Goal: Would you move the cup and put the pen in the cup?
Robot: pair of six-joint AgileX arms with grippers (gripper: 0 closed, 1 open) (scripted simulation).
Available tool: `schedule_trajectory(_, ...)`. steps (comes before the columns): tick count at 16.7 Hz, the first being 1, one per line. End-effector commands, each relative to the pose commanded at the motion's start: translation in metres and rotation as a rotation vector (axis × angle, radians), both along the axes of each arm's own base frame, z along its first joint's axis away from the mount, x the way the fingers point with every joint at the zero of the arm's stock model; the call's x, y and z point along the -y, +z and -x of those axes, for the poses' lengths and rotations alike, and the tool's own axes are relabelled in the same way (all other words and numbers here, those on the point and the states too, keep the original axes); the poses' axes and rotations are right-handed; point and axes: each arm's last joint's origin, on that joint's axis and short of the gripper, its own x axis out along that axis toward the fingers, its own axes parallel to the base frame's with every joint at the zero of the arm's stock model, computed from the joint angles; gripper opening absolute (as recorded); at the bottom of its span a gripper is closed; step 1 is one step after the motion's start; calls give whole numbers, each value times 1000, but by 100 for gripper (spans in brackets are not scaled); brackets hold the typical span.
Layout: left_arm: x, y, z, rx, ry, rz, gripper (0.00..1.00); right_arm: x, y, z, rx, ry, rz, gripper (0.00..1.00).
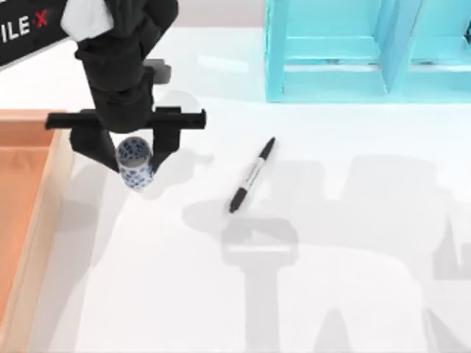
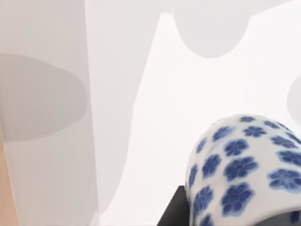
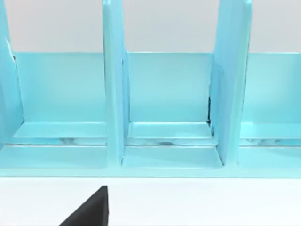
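Observation:
The cup (image 1: 135, 163), small and white with blue flowers, sits between the fingers of my left gripper (image 1: 132, 151) at the table's left. The gripper comes down from above and is shut on the cup. In the left wrist view the cup (image 2: 244, 169) looms close, with a black fingertip (image 2: 174, 214) against its side. To the right of the cup the pen (image 1: 252, 175) lies flat and slanted on the white table, clear of both grippers. A black part of my right gripper (image 3: 89, 212) faces the shelf.
A teal open shelf unit (image 1: 331, 73) with upright dividers (image 3: 113, 94) stands at the back right. A wooden tray (image 1: 29, 206) borders the table's left edge, close to the cup. Arm shadows fall across the white tabletop (image 1: 331, 257).

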Motion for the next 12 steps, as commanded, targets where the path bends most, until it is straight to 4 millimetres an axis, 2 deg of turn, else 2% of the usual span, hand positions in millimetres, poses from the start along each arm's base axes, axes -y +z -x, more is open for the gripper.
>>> schedule_trajectory(3, -2, -5, 0, -5, 2, -1, 0, 0, 0, 0, 0, 0, 0, 100)
schedule_trajectory(9, 0, -42, 0, 4, 0, 2, 0, 0, 0, 0, 0, 0, 0, 100)
schedule_trajectory(12, 0, -45, 0, 0, 0, 0, 0, 0, 0, 0, 0, 0, 0, 100)
